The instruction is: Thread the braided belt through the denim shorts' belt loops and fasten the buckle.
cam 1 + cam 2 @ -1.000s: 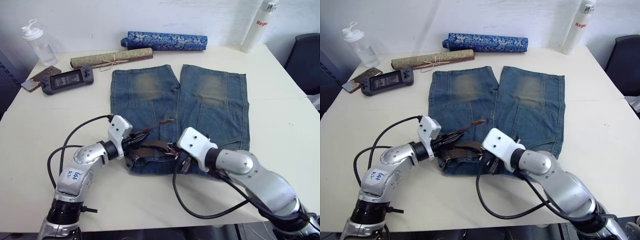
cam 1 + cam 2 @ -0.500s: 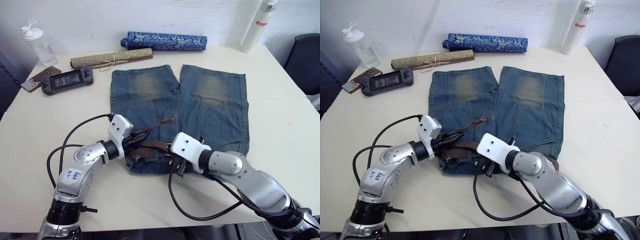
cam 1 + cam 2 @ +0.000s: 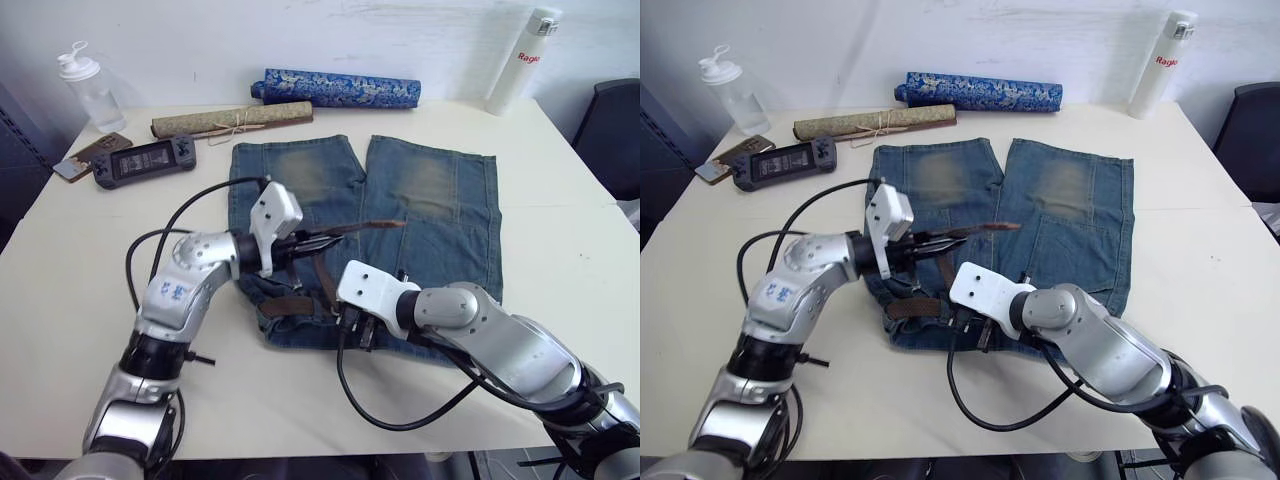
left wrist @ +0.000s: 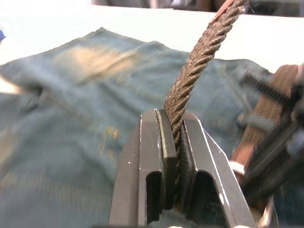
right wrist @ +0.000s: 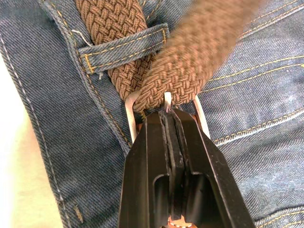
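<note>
The denim shorts (image 3: 430, 200) lie flat on the table, waistband toward me. The braided belt (image 5: 109, 19) runs under a belt loop (image 5: 124, 47) on the waistband and into the silver buckle (image 5: 129, 112). My right gripper (image 3: 352, 333) is at the waistband, shut on that buckle. Above the left leg, my left gripper (image 3: 304, 243) is shut on the belt's strap (image 4: 199, 61), holding it off the denim. The strap's free end (image 3: 375, 227) sticks out to the right over the shorts.
At the back lie a blue patterned roll (image 3: 335, 88) and a tan roll (image 3: 232, 117). A game controller (image 3: 143, 162) and clear bottle (image 3: 85, 85) sit at the back left, a white bottle (image 3: 520, 60) at the back right. A dark chair (image 3: 610, 130) stands right of the table.
My left gripper has risen and moved away from me over the left leg, drawing the strap up and out. The right gripper has stayed at the buckle. The camera shifted slightly.
</note>
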